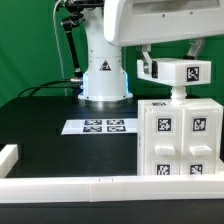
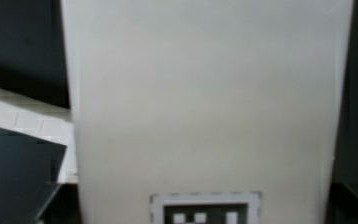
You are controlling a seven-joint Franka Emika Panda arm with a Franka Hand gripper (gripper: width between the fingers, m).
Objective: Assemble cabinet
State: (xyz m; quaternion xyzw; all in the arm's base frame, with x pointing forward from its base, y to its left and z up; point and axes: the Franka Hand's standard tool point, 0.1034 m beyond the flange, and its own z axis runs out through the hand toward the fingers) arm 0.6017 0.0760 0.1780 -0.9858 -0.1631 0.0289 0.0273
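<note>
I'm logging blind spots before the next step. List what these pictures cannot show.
Exterior view: the cabinet base, hidden behind the white rail.
Wrist view: the white panel fills the frame; its tag is blurred and cut by the edge.

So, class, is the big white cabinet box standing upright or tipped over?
Upright: the cabinet box stands on the black table, its sides vertical and its top level.
</note>
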